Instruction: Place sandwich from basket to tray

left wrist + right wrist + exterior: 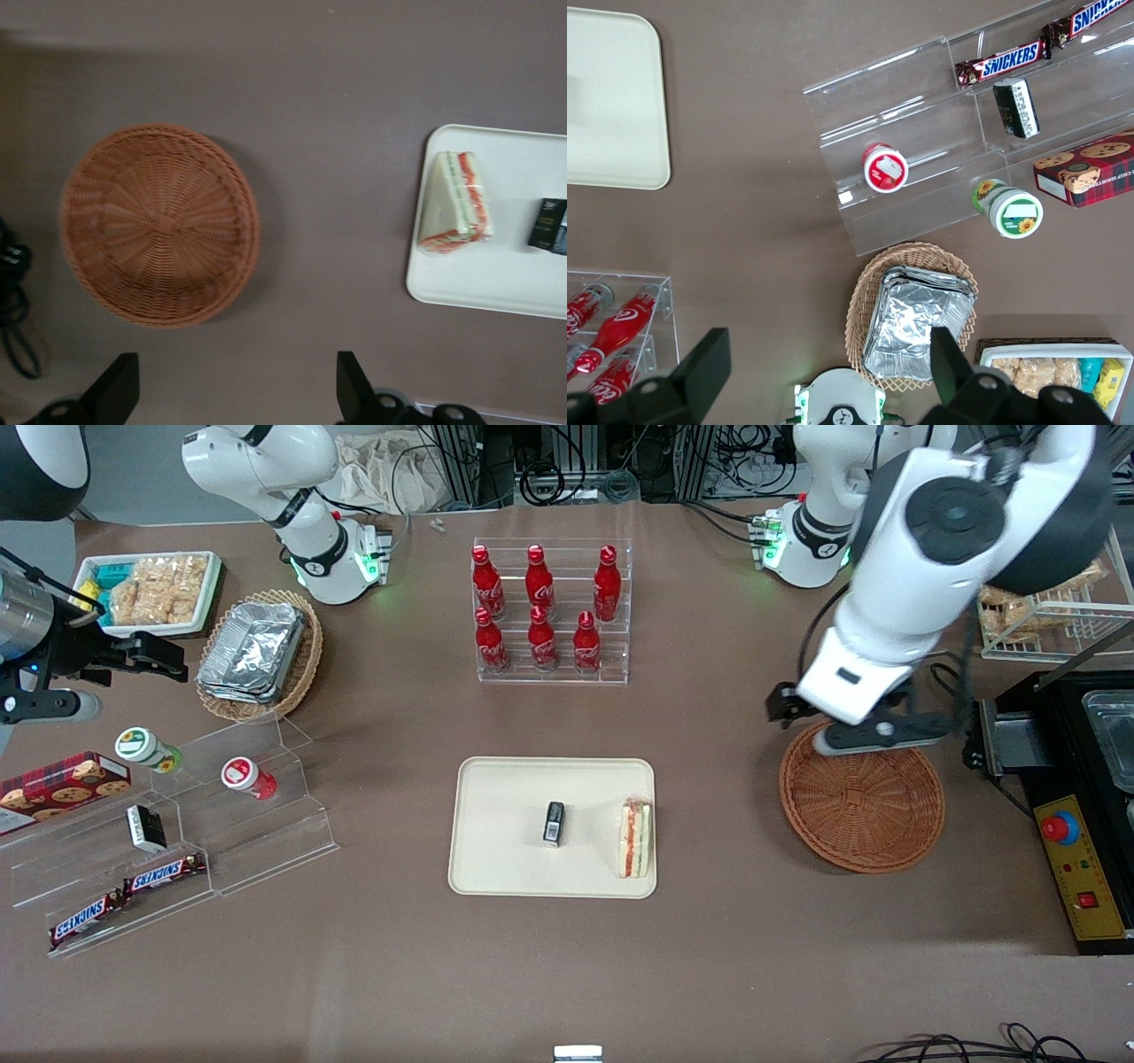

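The sandwich (635,837) (456,202) lies on the cream tray (505,815) (514,283), at the tray's edge toward the working arm's end of the table. The round reddish-brown basket (864,802) (159,226) stands beside the tray with nothing in it. My gripper (833,728) (235,390) hangs above the basket's rim farther from the front camera. It is open, and only bare table shows between its black fingers (354,390).
A small black packet (554,823) (549,226) lies in the middle of the tray. A clear rack of red bottles (551,611) stands farther from the front camera. A black box with a red button (1060,828) sits beside the basket. Snack shelves (177,841) stand toward the parked arm's end.
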### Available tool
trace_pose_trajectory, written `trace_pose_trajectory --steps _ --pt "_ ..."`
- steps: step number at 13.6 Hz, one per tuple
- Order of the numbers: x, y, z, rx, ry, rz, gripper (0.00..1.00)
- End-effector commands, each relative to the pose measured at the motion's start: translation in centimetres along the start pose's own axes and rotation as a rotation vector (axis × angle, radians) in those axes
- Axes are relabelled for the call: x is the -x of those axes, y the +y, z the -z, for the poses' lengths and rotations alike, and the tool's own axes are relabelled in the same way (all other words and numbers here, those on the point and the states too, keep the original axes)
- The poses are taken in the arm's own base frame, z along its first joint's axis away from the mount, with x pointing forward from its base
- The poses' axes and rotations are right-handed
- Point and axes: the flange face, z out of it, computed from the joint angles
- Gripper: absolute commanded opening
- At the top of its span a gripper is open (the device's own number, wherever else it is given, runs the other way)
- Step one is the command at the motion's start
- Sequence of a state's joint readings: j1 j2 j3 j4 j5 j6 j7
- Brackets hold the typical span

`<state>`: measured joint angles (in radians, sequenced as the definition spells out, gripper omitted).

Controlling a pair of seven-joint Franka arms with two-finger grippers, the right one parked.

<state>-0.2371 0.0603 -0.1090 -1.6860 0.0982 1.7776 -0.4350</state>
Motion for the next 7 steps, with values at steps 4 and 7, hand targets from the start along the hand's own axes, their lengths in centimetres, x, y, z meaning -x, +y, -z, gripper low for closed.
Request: trace_pose_trajectory --steps 4,7 --pt "-2.5 -13.6 3.6 0.095 -0.024 0.068 1.00" --pt "-5.0 -17.3 4.4 0.119 0.006 0.144 1.00"
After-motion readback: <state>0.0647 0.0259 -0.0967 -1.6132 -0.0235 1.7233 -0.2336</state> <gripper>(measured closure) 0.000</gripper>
